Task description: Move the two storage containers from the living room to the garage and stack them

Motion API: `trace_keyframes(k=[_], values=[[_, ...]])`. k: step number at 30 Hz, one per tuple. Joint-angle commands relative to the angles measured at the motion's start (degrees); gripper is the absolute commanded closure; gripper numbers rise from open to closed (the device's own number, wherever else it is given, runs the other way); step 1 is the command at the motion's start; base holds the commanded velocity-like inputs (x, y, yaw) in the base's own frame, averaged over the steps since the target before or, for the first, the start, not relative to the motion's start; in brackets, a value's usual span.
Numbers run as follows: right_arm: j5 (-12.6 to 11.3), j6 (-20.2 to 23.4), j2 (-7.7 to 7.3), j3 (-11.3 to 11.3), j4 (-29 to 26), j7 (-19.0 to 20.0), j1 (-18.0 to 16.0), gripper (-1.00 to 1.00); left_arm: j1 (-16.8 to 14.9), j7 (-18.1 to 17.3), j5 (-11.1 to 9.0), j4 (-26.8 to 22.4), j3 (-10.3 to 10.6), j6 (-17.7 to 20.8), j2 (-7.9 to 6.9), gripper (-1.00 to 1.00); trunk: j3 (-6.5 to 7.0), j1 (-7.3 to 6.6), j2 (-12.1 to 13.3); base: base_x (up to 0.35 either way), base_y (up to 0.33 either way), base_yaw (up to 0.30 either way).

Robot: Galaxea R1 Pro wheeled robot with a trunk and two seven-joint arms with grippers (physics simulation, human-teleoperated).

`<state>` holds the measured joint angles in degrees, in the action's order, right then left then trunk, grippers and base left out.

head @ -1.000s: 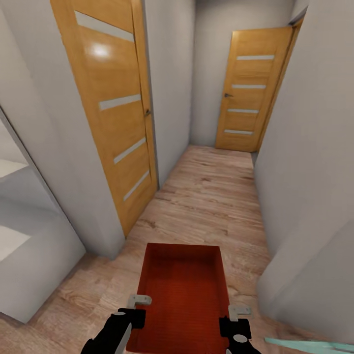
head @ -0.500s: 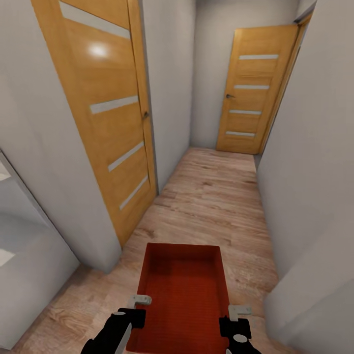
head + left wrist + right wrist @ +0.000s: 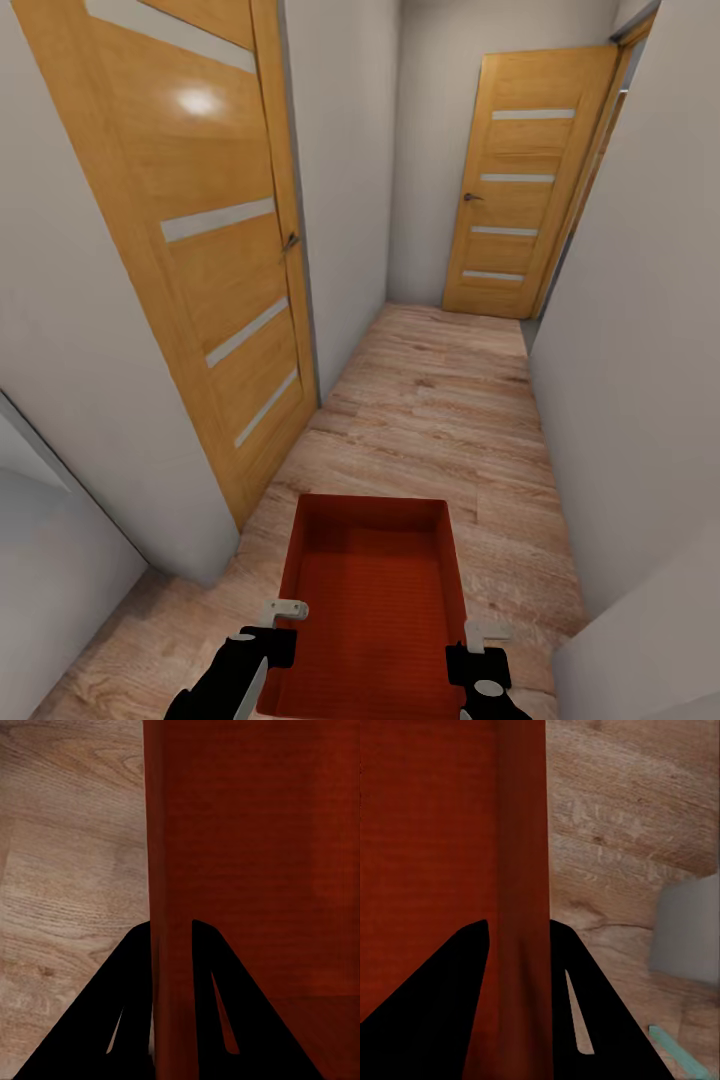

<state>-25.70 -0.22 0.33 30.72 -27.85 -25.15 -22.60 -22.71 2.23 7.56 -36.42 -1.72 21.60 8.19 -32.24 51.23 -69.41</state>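
Observation:
One orange-red storage container (image 3: 370,600), lidless and empty, is held low in front of me over the light wood-plank floor of a corridor. My left gripper (image 3: 280,622) is shut on its left wall, and the left wrist view has the fingers straddling that wall (image 3: 171,926) with the container's inside (image 3: 255,855) beside them. On the right wall my right gripper (image 3: 482,640) is shut the same way; in the right wrist view (image 3: 517,924) the fingers clamp the container (image 3: 427,832) rim.
A narrow corridor of wood planks (image 3: 440,400) runs ahead between pale grey walls. An orange wooden door (image 3: 215,240) stands close on the left, another door (image 3: 520,190) closes the far end. A grey wall corner (image 3: 640,420) juts in at the right.
The whole view has advanced down the corridor: the left door looms larger and the left wall corner slid back. The container sits the same between both grippers.

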Motion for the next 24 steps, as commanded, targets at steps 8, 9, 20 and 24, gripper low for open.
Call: trace_keyframes(k=[8,9,20,24], values=[[0.0,0.0,-0.02,-0.3,-0.2,-0.4,-0.2,1.0,0.0,0.3,0.4,1.6,0.5,0.3,-0.02,1.0,-0.05,0.03,0.0,0.322,0.0,0.0],[0.0,0.0,0.0,-0.3,-0.2,-0.4,-0.2,1.0,0.0,0.3,0.4,1.6,0.5,0.3,-0.02,1.0,-0.05,0.03,0.0,0.322,0.0,0.0],[0.0,0.0,0.11,-0.3,-0.2,-0.5,-0.2,1.0,0.0,0.3,0.4,1.6,0.5,0.3,-0.02,1.0,-0.05,0.03,0.0,0.322,0.0,-0.216],[0.0,0.0,0.11,-0.3,-0.2,-0.4,-0.2,1.0,0.0,0.3,0.4,1.6,0.5,0.3,-0.02,1.0,-0.05,0.03,0.0,0.322,0.0,-0.283]])
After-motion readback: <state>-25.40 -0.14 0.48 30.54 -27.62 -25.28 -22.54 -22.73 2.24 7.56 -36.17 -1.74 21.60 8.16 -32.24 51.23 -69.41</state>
